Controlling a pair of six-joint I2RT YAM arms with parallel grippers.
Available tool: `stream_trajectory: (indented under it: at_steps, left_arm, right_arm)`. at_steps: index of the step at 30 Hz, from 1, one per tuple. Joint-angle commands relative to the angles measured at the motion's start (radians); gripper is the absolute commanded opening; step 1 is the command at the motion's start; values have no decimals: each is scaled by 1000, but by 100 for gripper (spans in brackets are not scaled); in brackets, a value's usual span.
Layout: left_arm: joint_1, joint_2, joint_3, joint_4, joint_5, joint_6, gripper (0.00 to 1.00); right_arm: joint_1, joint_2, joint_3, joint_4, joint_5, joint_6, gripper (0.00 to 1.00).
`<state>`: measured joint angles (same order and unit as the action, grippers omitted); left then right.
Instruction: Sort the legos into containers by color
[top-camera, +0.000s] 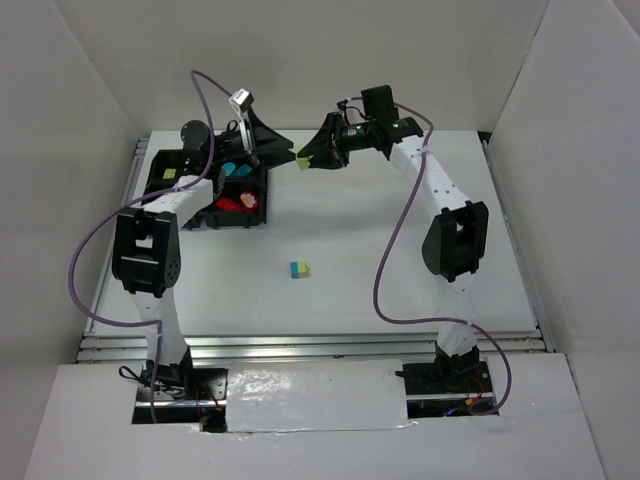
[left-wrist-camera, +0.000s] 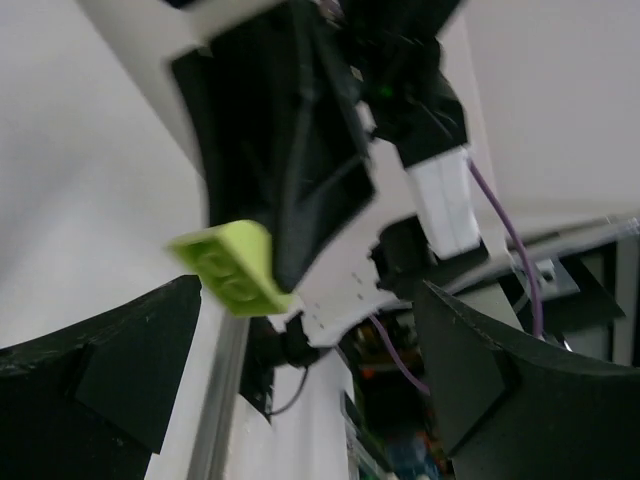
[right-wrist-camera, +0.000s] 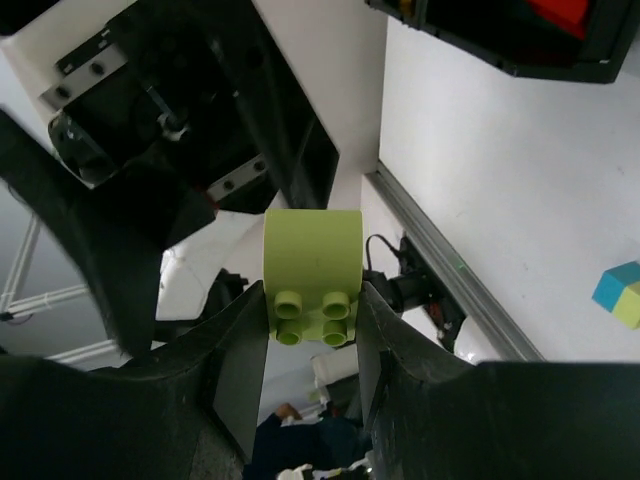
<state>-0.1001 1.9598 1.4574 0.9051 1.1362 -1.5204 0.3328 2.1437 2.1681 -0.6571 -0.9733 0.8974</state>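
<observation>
A lime-green lego (right-wrist-camera: 312, 260) with a rounded top is pinched between my right gripper's (right-wrist-camera: 312, 325) fingers, studs toward the camera. From above, the right gripper (top-camera: 314, 154) holds this lego (top-camera: 301, 158) in the air, just right of the black tray (top-camera: 160, 170). My left gripper (top-camera: 280, 147) faces it from the left, open and empty. In the left wrist view the lime lego (left-wrist-camera: 232, 265) hangs beyond the left gripper's (left-wrist-camera: 310, 400) wide-apart fingers (left-wrist-camera: 110, 370), not touching them. The tray's containers hold red legos (top-camera: 236, 203), two teal ones (top-camera: 232, 170) and a yellowish one (top-camera: 168, 175).
A teal and lime two-coloured lego (top-camera: 299, 270) lies alone mid-table, and shows at the right edge of the right wrist view (right-wrist-camera: 622, 293). White walls enclose the table; a metal rail (top-camera: 300, 345) runs along the near edge.
</observation>
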Motion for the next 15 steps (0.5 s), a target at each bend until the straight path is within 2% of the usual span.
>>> stream_trajectory:
  at_steps: [1, 2, 5, 6, 8, 9, 10, 11, 12, 13, 14, 15]
  left_arm:
    - [11, 42, 60, 874, 119, -330, 99]
    - [11, 53, 73, 867, 120, -308, 99]
    - [13, 38, 86, 642, 129, -85, 100]
    - [13, 12, 81, 495, 125, 57, 100]
    - [8, -25, 80, 318, 116, 219, 100]
    - [5, -68, 80, 73, 108, 425, 99]
    - [-1, -100, 134, -230, 68, 777, 99]
    - [-1, -101, 171, -387, 68, 781, 100]
    - [-3, -93, 216, -554, 10, 898, 99]
    - [-22, -90, 310, -905, -48, 1182, 100]
    - [-36, -72, 355, -1045, -173, 1312, 99]
    - [-52, -64, 386, -1119, -209, 1432, 100]
  right_arm:
    - [6, -59, -37, 80, -80, 90, 0]
    - [11, -70, -53, 95, -105, 122, 0]
    - [9, -106, -82, 96, -108, 130, 0]
    - [8, -113, -82, 82, -107, 126, 0]
    - [8, -119, -96, 56, -110, 130, 0]
    - [9, -131, -122, 62, -111, 138, 0]
    - [9, -165, -183, 124, -114, 191, 0]
    - [9, -165, -183, 125, -114, 218, 0]
    - [6, -192, -201, 155, -117, 248, 0]
    - [8, -205, -241, 230, -131, 280, 0]
    - [9, -224, -263, 282, -143, 360, 0]
    - [8, -231, -281, 374, -156, 401, 0]
